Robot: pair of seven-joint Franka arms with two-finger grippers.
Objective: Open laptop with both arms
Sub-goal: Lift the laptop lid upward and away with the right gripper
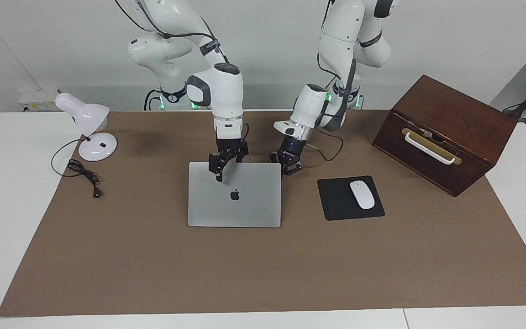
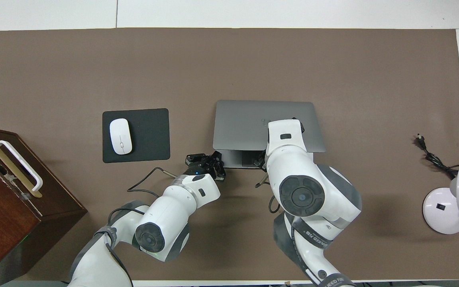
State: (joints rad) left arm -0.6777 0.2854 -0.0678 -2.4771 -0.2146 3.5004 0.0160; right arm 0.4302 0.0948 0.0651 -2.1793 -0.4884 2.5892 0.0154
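The laptop (image 1: 244, 205) lies at mid-table on the brown mat (image 1: 244, 283), its hinge along the edge farther from the robots. Its lid is tilted a little way up along the edge nearer the robots, so that in the overhead view a strip of the base shows under the raised edge. The right gripper (image 1: 222, 167) sits at that raised edge, over the lid's half toward the right arm's end of the table; whether it is clamped on the lid or only hooked under it cannot be told. The left gripper (image 1: 289, 165) is fully closed, with nothing visibly between its fingertips. It rests at the laptop's nearer corner toward the left arm's end, apparently to steady the base. A black mouse pad (image 1: 334, 203) carrying a white mouse (image 1: 362, 194) lies beside the laptop toward the left arm's end, with a wooden box (image 1: 445, 132) at that end and a desk lamp (image 1: 87, 123) at the right arm's end. Likely hazards: the thin lid edge may slip from the right gripper and drop shut. If the left gripper's contact at the corner is slight, the base may rise with the lid or skid across the mat.
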